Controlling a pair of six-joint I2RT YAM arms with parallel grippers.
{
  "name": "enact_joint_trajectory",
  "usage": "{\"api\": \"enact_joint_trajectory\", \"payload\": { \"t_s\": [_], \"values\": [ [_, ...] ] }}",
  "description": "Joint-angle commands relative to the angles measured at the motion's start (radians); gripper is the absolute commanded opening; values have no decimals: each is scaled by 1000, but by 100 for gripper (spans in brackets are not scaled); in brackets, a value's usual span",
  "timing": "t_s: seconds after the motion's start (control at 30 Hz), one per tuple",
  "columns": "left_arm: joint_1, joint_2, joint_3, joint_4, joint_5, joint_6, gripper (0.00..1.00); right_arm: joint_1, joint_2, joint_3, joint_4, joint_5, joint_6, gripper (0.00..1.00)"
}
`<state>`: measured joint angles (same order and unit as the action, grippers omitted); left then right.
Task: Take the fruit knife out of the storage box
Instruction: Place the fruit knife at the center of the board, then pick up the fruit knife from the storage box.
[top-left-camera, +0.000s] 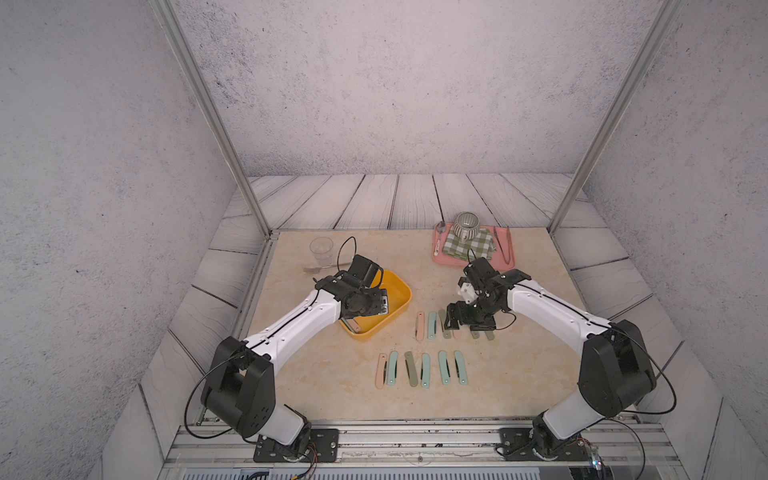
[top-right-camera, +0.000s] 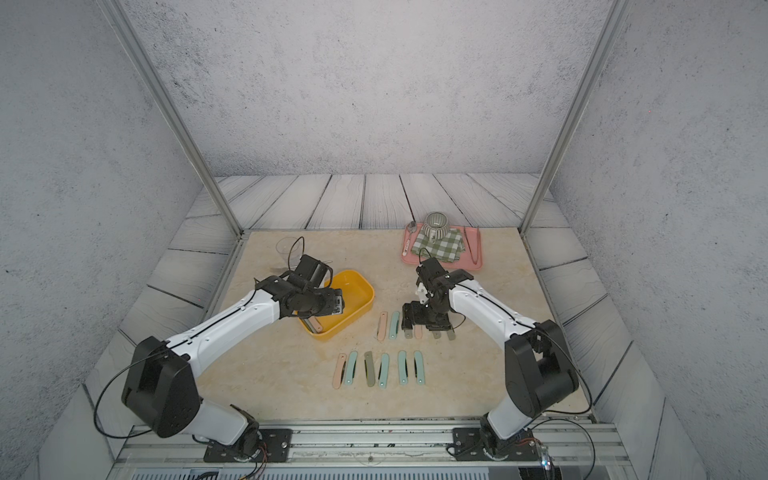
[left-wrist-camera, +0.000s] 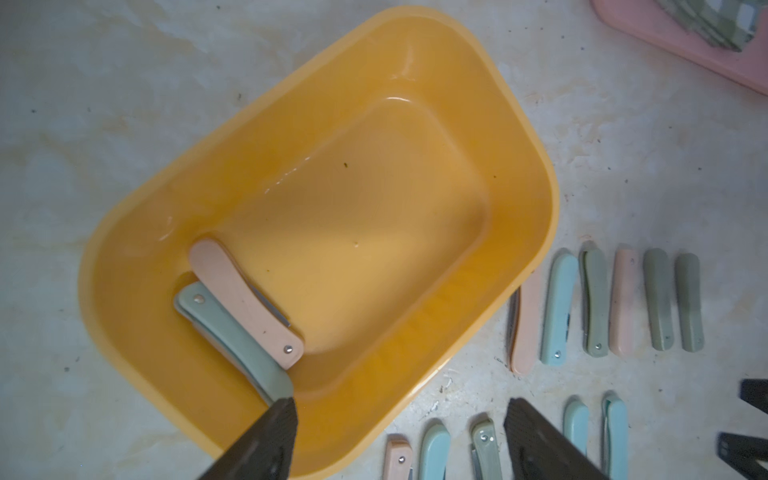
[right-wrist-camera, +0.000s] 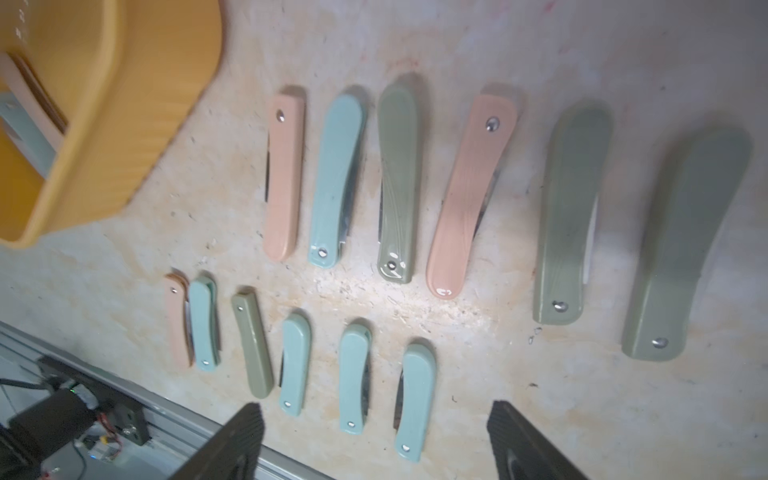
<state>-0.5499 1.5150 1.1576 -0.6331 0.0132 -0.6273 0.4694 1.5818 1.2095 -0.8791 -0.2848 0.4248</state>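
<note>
Glass (top-left-camera: 321, 249), clear and upright, stands at the far left part of the surface (top-left-camera: 332, 386), and a fork (top-left-camera: 318, 269) lies just in front of it. Next comes the left arm, which reaches over the storage box (top-left-camera: 401, 293). The left claw (left-wrist-camera: 401, 405) is released, its fingers wide apart with nothing between them. One fingertip (left-wrist-camera: 282, 419) covers the end of the green fruit knife (left-wrist-camera: 232, 332) in the wrist view; I cannot tell if it touches.

The yellow-orange box sits on the surface at an angle. Inside it, in one corner, the green knife lies folded against the wall. The pink fruit knife (left-wrist-camera: 245, 303), also folded, lies beside it and partly on it.

To the right of the box, two rows of folded knives lie on the surface, six in each. These are the near row (right-wrist-camera: 295, 365) and the far row (right-wrist-camera: 399, 183).

The right claw (right-wrist-camera: 376, 407) hangs above the right part of the far row. It is released and holds nothing.

At the far right, a pink tray (top-left-camera: 509, 262) carries a striped cup (top-left-camera: 465, 224), a checked cloth (top-left-camera: 469, 249), a spoon (top-left-camera: 438, 237) and tongs (top-left-camera: 500, 245).
</note>
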Motion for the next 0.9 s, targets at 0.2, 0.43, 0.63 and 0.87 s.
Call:
{"api": "enact_joint_trajectory", "payload": {
  "t_s": [0.2,0.43,0.63,0.87],
  "values": [
    [27,176,114,-112,-143,-159,94,1,27,108,-126,8,-63,99],
    [38,324,211,-206,-168,-282,94,-20,73,170,-146,-24,-105,99],
    [40,359,214,-231,-203,-367,94,-52,93,181,-152,-47,-130,99],
    [48,407,208,-220,-192,-387,94,-71,92,167,-140,-64,-136,99]
  ]
}}
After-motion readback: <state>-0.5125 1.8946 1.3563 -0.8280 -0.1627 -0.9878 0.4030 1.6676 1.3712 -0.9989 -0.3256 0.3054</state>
